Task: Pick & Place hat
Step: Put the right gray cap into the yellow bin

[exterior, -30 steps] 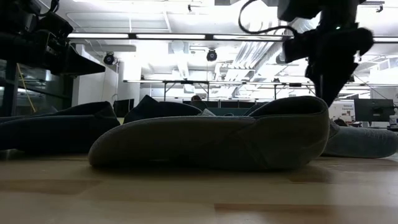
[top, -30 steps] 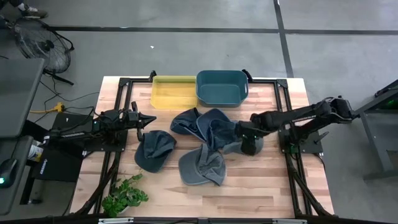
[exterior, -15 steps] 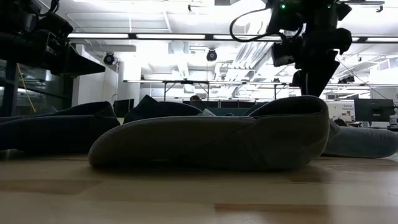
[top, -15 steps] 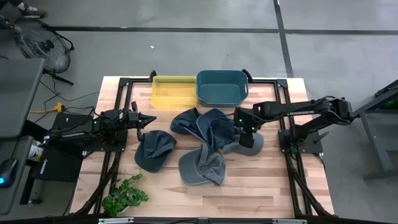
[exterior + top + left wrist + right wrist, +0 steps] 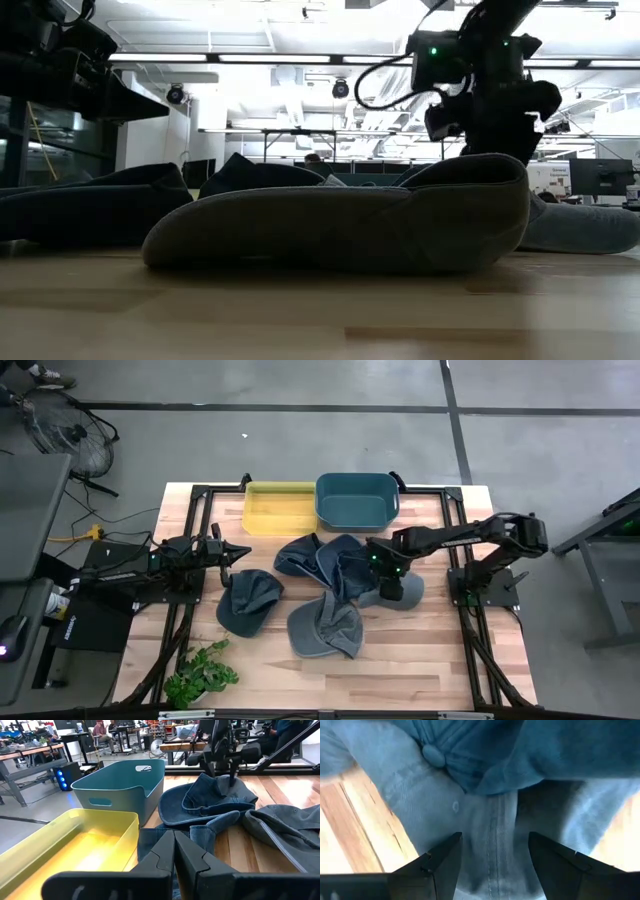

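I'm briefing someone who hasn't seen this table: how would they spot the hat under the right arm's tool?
Start at the teal bin at the table's far edge. Just in front of it lies a heap of blue hats; the grey hat sits at that heap's right end, with the right tool open above it. It is paler and greyer than the denim-blue hats beside it.

1. Several dark blue hats [image 5: 322, 595] lie heaped mid-table
2. The right gripper [image 5: 381, 565] hangs over the heap's right side, by a grey hat [image 5: 400, 592]
3. The left gripper [image 5: 238, 551] waits at the table's left
4. A yellow bin [image 5: 279, 507] touches a teal bin [image 5: 356, 500] at the far edge
5. A green plant sprig [image 5: 200, 674] lies at the near left corner
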`<state>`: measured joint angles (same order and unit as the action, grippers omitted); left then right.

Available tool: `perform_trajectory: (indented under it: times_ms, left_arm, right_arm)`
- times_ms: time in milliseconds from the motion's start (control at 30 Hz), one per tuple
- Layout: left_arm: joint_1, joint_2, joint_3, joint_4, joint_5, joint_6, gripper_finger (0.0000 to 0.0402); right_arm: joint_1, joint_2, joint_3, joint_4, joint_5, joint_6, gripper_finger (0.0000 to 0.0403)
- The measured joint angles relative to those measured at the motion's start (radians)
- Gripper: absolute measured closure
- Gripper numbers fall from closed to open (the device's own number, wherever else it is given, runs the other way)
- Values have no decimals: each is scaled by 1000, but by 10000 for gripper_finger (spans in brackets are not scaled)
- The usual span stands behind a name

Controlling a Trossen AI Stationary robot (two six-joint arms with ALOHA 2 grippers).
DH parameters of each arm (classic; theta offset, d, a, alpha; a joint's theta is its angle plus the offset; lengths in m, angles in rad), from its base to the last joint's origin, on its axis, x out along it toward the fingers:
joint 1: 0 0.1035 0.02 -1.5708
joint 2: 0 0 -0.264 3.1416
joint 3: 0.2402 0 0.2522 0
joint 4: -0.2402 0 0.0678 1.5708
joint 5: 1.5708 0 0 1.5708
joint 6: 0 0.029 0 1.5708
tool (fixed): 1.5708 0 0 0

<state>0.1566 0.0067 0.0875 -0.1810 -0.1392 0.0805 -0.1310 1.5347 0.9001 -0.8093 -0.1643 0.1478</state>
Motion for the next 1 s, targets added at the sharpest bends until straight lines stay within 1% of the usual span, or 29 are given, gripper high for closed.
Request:
perform_trajectory:
  times_ms: [300, 433, 500, 600, 700, 800, 833, 1000]
  left_arm:
    - [0, 0, 0, 0, 0, 0, 401]
    - [0, 0, 0, 0, 0, 0, 401]
    - [0, 0, 0, 0, 0, 0, 401]
    - [0, 0, 0, 0, 0, 0, 401]
    - [0, 0, 0, 0, 0, 0, 401]
    - [0, 0, 0, 0, 0, 0, 401]
    - [0, 0, 0, 0, 0, 0, 401]
    - [0, 0, 0, 0, 0, 0, 401]
  right_arm:
    - [1, 38, 0, -31, -10, -13, 182]
    - [1, 37, 0, -37, -4, -16, 202]
    - [1, 36, 0, -43, 0, -17, 221]
    - [1, 36, 0, -46, 13, -17, 263]
    - [1, 36, 0, -49, 29, -17, 318]
    - [1, 36, 0, -48, 33, -18, 382]
    - [1, 36, 0, -48, 34, -18, 391]
    - [1, 35, 2, -49, 34, -10, 398]
